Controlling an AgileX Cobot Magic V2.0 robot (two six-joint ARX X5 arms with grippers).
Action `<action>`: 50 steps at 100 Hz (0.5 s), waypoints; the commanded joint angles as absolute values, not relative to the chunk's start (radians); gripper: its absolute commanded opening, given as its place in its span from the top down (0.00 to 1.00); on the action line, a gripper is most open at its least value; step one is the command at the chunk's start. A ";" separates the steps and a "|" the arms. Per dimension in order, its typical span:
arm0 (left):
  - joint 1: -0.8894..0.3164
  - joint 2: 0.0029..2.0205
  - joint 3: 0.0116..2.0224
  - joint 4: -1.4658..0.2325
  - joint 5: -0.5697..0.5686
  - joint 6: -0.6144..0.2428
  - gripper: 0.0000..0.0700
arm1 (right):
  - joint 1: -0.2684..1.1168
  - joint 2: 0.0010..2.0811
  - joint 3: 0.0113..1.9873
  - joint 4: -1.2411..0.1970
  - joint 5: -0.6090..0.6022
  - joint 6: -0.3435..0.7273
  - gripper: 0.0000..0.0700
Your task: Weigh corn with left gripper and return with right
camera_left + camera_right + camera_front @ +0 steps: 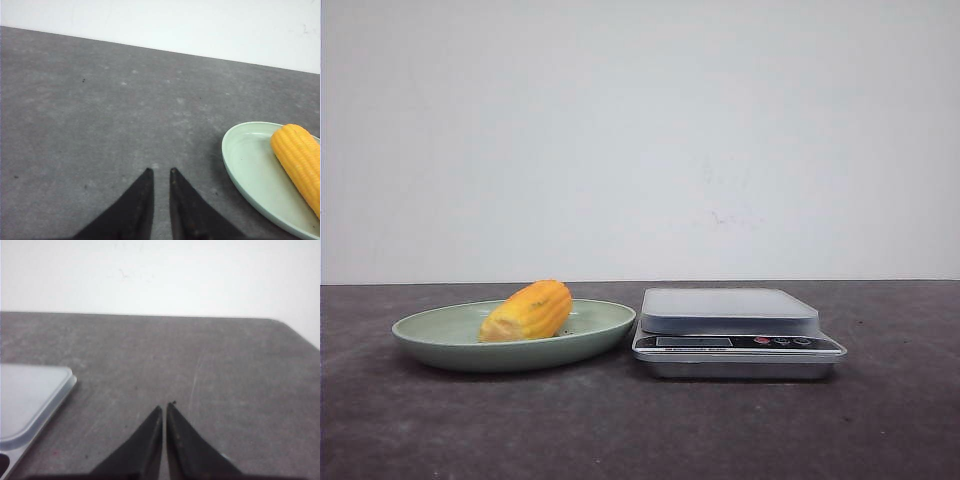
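1. One corn (527,311) was seen lying on its side in the green plate (440,340), just beside the scale (735,330).
2. Nothing was seen on the scale's flat top.
3. The left gripper (160,172) was held low over the table (640,430), near the plate on the side away from the scale. Its fingers were nearly shut, and nothing was held.
4. The right gripper (165,407) was held beside the scale on the side away from the plate. It was almost shut and empty too.
5. Two stages were fitted by this: corn waiting to be weighed, or corn already put back. So no next move could be picked.
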State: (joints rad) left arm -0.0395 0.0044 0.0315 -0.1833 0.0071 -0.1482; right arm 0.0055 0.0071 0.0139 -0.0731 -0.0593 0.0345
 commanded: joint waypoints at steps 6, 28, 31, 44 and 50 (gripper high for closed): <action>-0.038 0.003 0.014 -0.187 0.012 -0.139 0.98 | 0.004 0.004 0.013 -0.060 -0.060 0.041 0.99; -0.038 0.003 0.014 -0.187 0.012 -0.139 0.98 | 0.004 0.004 0.013 -0.158 -0.092 0.045 0.99; -0.038 0.003 0.014 -0.187 0.012 -0.139 0.98 | 0.004 0.004 0.013 -0.174 -0.099 0.045 0.99; -0.038 0.003 0.014 -0.187 0.012 -0.139 0.98 | 0.004 0.004 0.013 -0.174 -0.105 0.036 0.99; -0.038 0.003 0.014 -0.187 0.012 -0.139 0.98 | 0.004 0.004 0.013 -0.173 -0.104 0.035 0.99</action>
